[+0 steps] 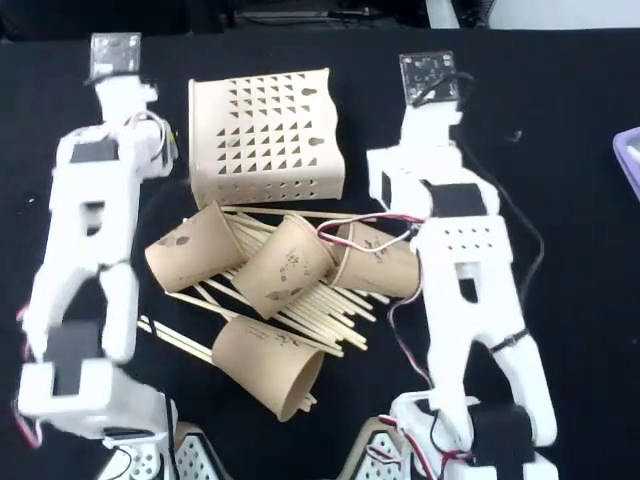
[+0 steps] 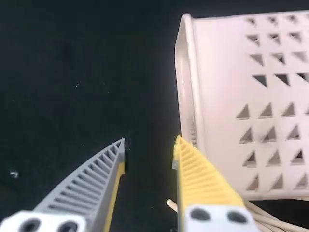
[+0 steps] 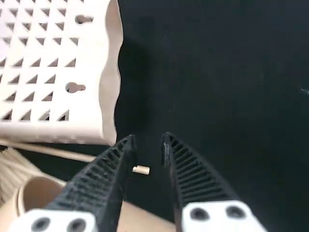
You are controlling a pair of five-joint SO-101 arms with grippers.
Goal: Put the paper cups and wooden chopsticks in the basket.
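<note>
High view: a black cloth-covered table (image 1: 580, 300) is carrying a beige perforated plastic basket (image 1: 265, 135) lying on its side; four brown paper cups (image 1: 285, 265) are resting on a heap of pale wooden chopsticks (image 1: 320, 315) just beside it, between two white arms.
Room: a purple object (image 1: 630, 160) is showing at the table's edge.
Left wrist view: the left gripper (image 2: 149, 145) is hanging beside the basket wall, jaws slightly apart, empty.
Right wrist view: the right gripper (image 3: 147, 140) is hanging narrowly parted, empty, over black cloth near the basket.

My gripper (image 3: 147, 140): black ribbed fingers w/ a narrow gap, over the black table (image 3: 231, 72). A chopstick tip (image 3: 141, 169) shows btwn them. Perforated basket (image 3: 53, 72) lies on its side nearby. A paper cup (image 3: 29, 198) rim sits beside one finger.
</note>
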